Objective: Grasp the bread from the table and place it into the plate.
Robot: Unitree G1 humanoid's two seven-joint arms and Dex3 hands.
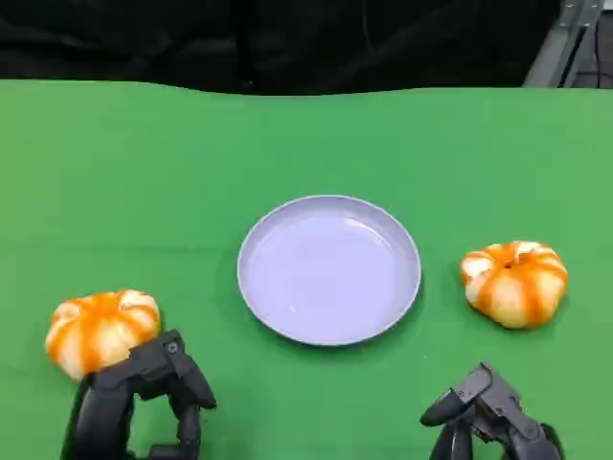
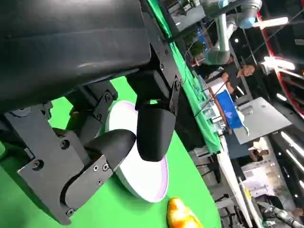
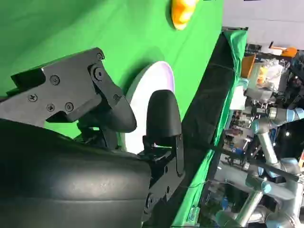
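Table (image 1: 144, 172): green cloth cover, dark backdrop behind its far edge.
Plate (image 1: 329, 269): round, pale lavender, shallow rim; the landmark at table centre.
Bread, right of plate (image 1: 514, 282): pumpkin-shaped bun, cream with orange-brown ribs, lying on the cloth near the plate.
Bread, left of plate (image 1: 100, 331): same form, nearer the front edge.
Writing: none legible.
Left robot hand (image 1: 144, 398): fingers closed, just beside the left bread.
Right robot hand (image 1: 488, 414): closed, holding nothing, in front of the right bread.

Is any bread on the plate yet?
No, the plate holds nothing; one bread lies to its right, another bread to its left.
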